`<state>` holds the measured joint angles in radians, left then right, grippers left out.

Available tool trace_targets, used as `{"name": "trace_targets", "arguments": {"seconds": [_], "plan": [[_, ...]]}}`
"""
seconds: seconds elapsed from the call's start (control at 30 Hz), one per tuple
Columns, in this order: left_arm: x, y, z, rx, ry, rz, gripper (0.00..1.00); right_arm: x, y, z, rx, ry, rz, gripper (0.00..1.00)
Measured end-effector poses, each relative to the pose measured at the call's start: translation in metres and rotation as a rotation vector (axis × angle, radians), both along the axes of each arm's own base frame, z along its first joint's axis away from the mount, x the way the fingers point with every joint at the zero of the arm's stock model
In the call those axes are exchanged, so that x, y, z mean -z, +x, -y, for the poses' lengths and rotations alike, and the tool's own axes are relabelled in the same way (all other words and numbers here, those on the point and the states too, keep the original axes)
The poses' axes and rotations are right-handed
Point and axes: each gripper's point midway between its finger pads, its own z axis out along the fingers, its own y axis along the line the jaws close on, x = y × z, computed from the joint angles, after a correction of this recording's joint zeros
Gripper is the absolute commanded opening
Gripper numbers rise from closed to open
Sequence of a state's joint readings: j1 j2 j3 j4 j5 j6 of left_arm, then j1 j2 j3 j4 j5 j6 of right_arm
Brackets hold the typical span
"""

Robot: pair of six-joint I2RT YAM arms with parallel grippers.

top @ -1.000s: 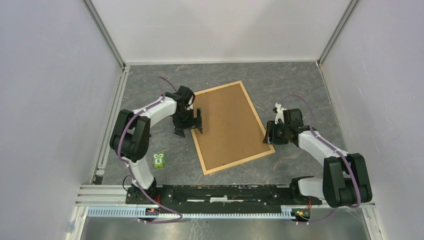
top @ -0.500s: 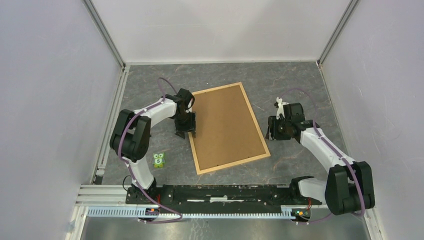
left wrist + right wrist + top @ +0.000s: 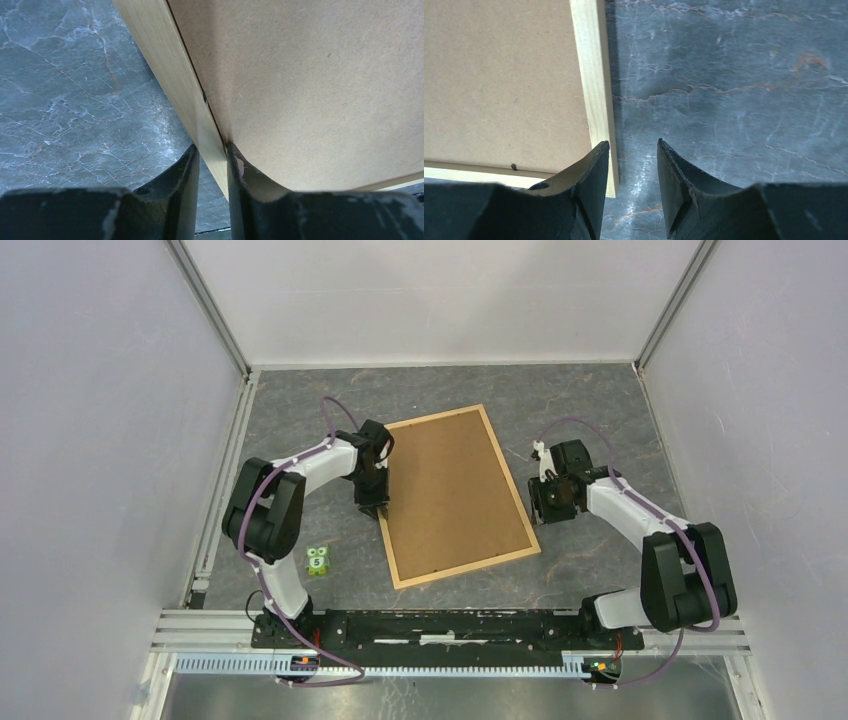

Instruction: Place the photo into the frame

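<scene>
On a grey marbled counter (image 3: 590,400) boxed in by white walls (image 3: 440,300), the frame (image 3: 470,567) lies flat at centre, brown backing board (image 3: 455,490) up, its left strip pinched by the left tool (image 3: 214,152), the right tool (image 3: 633,147) spread beside its near right corner.

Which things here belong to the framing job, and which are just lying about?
Job: frame, brown backing board in it, left gripper clamped on its rail, right gripper open at its other side. No photo visible.
Lying about: green numbered toy.
</scene>
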<state>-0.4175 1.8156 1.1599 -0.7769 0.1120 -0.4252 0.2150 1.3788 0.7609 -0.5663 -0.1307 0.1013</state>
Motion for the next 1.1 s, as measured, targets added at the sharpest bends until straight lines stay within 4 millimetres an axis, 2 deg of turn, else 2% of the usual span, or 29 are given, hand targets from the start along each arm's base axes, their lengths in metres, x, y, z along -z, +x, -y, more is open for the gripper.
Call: {"name": "trace_targets", "arguments": {"seconds": [0.2,0.5,1.1], "plan": [[0.0,0.0,-0.001,-0.001,0.006,-0.011,0.25,0.011,0.0,-0.011,-0.033,0.031,-0.054,0.44],[0.0,0.0,-0.001,-0.002,0.01,-0.017,0.15,0.012,0.004,-0.016,-0.047,0.049,-0.066,0.42],[0.0,0.0,-0.001,-0.002,0.012,-0.018,0.12,0.013,0.01,-0.021,-0.048,0.048,-0.075,0.4]]}}
